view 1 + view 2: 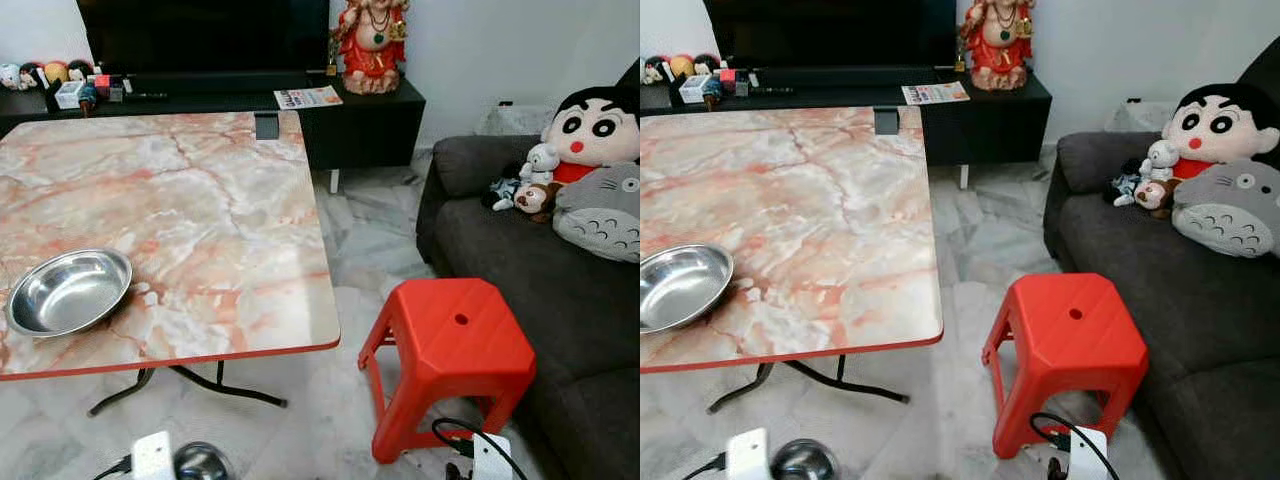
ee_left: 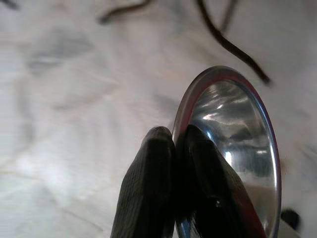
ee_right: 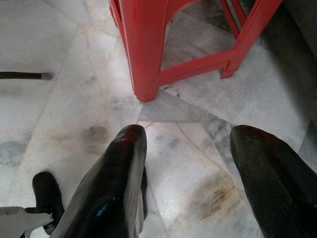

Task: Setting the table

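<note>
Right now, the left pincer [image 2: 173, 148] has its two black fingers [image 2: 148, 188] clamped together on the rim of a steel bowl [image 2: 233, 144], which it holds low over the pale marble floor [image 2: 74, 124]; from the head view that bowl shines at about 6 o'clock, beneath the near edge of the tabletop [image 1: 200, 210]. A second steel bowl [image 1: 68, 291] sits upright on the tabletop, near its front edge at about 9 o'clock. The right pincer [image 3: 190, 178] hangs with its fingers well apart over the floor, just short of a red stool [image 1: 450, 345], which stands at about 4 o'clock between the tabletop and a grey sofa [image 1: 530, 260]. Soft toys [image 1: 590, 170] pile at the sofa's far end, around 2 o'clock. A red figurine [image 1: 372, 45] stands on the black cabinet [image 1: 365, 120] at 12 o'clock.
</note>
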`<state>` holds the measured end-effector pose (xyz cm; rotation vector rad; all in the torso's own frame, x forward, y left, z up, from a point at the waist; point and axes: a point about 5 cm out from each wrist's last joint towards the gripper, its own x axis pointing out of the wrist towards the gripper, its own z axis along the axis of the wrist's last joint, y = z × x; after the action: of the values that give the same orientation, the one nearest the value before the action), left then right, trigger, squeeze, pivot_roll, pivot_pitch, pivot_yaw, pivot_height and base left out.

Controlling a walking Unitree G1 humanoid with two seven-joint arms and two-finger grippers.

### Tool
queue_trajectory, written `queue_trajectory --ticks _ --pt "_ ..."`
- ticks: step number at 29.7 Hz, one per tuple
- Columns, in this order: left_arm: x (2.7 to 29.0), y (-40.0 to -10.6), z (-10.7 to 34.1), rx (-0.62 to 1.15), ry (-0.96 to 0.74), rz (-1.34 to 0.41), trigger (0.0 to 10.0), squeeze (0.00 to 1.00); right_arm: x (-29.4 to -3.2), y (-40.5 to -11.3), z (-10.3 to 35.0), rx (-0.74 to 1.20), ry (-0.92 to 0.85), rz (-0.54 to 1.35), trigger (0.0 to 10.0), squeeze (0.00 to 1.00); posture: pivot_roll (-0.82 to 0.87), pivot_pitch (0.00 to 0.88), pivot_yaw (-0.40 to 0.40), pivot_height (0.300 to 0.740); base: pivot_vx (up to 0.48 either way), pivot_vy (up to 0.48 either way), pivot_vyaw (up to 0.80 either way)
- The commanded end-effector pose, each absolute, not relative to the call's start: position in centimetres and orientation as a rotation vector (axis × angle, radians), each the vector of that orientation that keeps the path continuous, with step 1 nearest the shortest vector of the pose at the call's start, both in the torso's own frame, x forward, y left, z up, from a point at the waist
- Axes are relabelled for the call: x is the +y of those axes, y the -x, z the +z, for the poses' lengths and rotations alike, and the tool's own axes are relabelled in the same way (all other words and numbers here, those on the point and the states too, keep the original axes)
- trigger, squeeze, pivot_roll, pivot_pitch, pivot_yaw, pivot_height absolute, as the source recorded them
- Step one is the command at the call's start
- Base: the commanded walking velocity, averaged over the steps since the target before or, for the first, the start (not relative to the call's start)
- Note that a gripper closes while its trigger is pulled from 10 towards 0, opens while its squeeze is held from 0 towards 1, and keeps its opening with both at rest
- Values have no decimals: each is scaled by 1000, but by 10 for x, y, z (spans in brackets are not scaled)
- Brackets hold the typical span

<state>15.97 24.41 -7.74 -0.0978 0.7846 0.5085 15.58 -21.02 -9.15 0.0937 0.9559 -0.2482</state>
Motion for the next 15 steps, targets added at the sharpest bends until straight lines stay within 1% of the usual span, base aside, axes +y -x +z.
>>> queue_trajectory --ticks 1,2,3,5,7,8,9,11,12,13,15 --pt "257 -159 -70 703 84 602 10000 0 -209 -157 -91 954 -89 -237 10000 0 -19 0 -40 740 0 0 0" --pt "263 -158 -67 670 84 644 10000 0 -209 -157 -91 954 -88 -234 10000 0 -12 0 -43 740 0 0 0" --pt "273 -157 -59 590 89 700 10000 0 -208 -159 -91 954 -83 -222 10000 0 3 0 -49 740 0 0 0" --pt "276 -157 -55 540 79 715 10000 0 -207 -159 -91 954 -80 -214 10000 0 11 0 -52 740 0 0 0" --pt "281 -158 -40 405 78 735 10000 0 -205 -162 -90 953 -75 -198 10000 0 26 0 -58 740 0 0 0" --pt "281 -158 -40 405 78 735 10000 0 -205 -162 -90 953 -75 -198 10000 0 26 0 -58 740 0 0 0" --pt "282 -157 -29 323 79 733 10000 0 -204 -164 -90 952 -72 -188 10000 0 38 0 -62 740 0 0 0" --pt "281 -155 -21 276 89 732 10000 0 -203 -164 -89 952 -71 -184 10000 0 47 0 -67 740 0 0 0" --pt "281 -155 -18 255 104 720 10000 0 -203 -165 -89 952 -69 -181 10000 0 57 0 -71 740 0 0 0" --pt "274 -155 -13 228 173 616 10000 0 -202 -166 -89 954 -63 -168 10000 0 66 0 -78 740 0 0 0" --pt "265 -154 -12 243 245 462 10000 0 -201 -166 -89 955 -59 -159 10000 0 72 0 -83 740 0 0 0"
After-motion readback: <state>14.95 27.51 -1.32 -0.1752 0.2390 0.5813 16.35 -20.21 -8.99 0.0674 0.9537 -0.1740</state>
